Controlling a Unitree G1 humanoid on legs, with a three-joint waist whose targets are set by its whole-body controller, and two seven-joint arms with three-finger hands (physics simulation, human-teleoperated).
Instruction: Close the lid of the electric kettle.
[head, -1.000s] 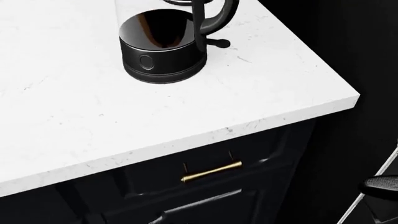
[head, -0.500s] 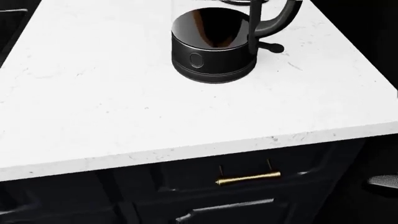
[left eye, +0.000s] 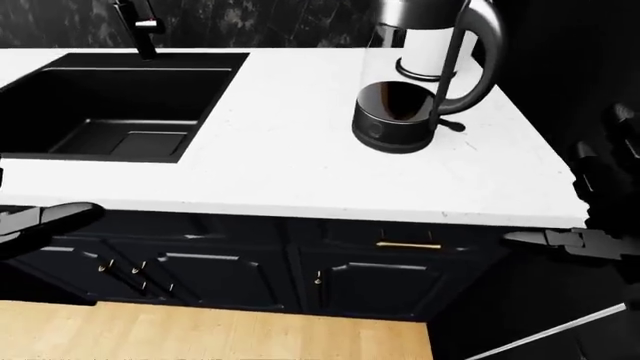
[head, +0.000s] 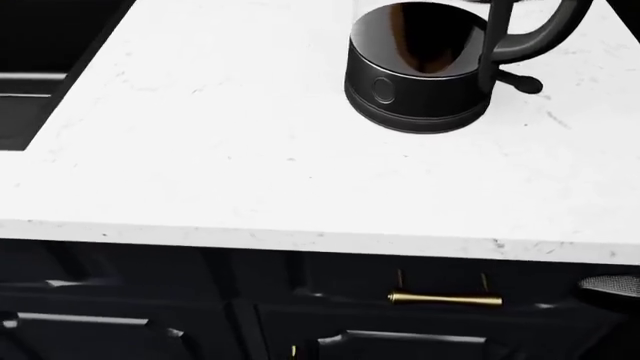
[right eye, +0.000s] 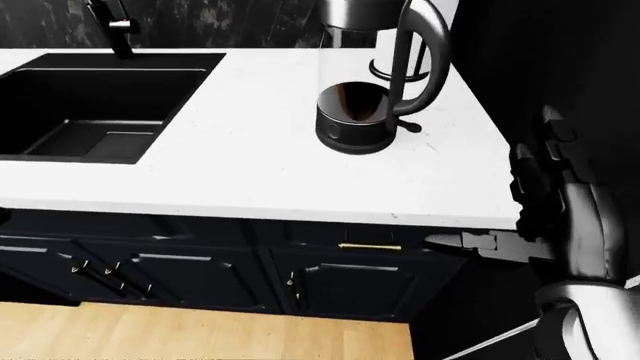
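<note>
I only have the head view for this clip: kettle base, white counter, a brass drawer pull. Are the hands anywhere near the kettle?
Observer: No. In the right-eye view the right hand hangs past the right end of the counter, fingers open and holding nothing, well clear of the kettle.
Operator: And the left one?
Observer: The left hand shows only at the lower left edge of the left-eye view, below the counter top and far from the kettle.
Operator: Can you tell whether the lid is open?
Observer: No. Both eye views crop the kettle's top at the upper edge, so the lid's position cannot be judged.
</note>
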